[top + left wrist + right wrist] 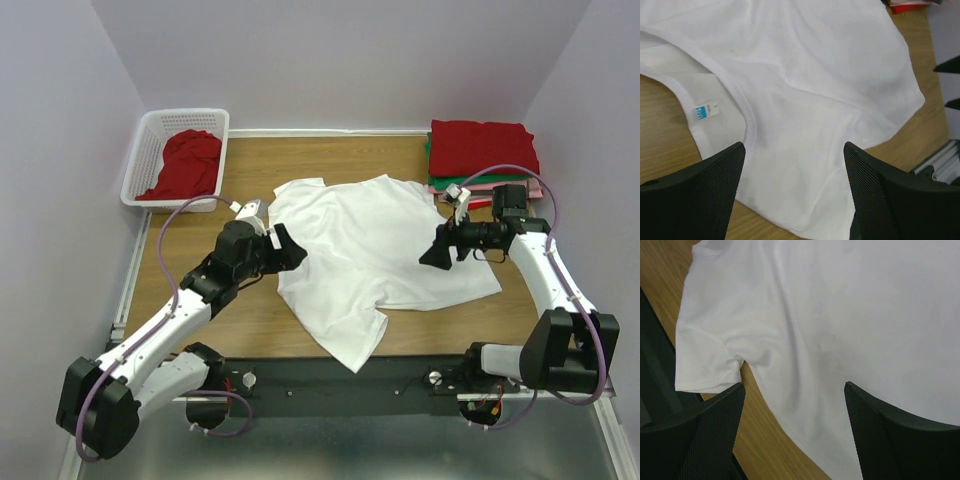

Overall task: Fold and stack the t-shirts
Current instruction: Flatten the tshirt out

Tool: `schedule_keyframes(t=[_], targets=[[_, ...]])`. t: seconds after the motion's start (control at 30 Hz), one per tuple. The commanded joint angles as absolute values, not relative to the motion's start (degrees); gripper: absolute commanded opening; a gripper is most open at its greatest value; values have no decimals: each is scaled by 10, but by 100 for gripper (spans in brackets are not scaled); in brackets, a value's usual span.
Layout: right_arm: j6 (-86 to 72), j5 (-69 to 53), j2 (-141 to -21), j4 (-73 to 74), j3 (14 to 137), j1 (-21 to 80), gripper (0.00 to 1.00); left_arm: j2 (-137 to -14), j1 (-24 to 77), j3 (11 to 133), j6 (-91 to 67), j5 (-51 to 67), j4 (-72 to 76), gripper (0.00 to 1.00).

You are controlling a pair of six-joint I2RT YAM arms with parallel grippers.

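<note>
A white t-shirt [380, 250] lies spread and somewhat rumpled on the wooden table, its collar and small blue neck label [700, 111] toward the left. My left gripper [290, 247] hovers open over the shirt's left edge by the collar, nothing between its fingers [715, 185]. Over the shirt's right side my right gripper [433, 253] is open too, above the hem near a sleeve [705, 365]. A folded stack [483, 148] sits at the back right, red on top with green and pink edges below. Another red t-shirt [190, 165] lies crumpled in the basket.
The white lattice basket [185, 113] stands at the back left corner. Bare wood [250, 330] shows in front of the shirt on the left. A black rail [330, 375] runs along the near table edge between the arm bases. Purple walls close in the back and sides.
</note>
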State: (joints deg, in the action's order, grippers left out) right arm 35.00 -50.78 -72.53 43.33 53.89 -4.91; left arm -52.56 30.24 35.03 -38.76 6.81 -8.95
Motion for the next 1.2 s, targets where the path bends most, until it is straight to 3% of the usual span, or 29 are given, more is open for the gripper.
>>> schedule_keyframes(t=[0.0, 0.53, 0.93, 1.17], targets=[[361, -573, -729, 420, 522, -58, 87, -558, 282, 312, -417, 14, -41, 87], [349, -568, -735, 418, 519, -57, 87, -540, 272, 182, -566, -68, -17, 80], [347, -570, -722, 419, 516, -58, 88, -703, 252, 261, -525, -56, 45, 77], [346, -573, -717, 419, 514, -58, 88, -828, 235, 347, -503, -77, 19, 61]])
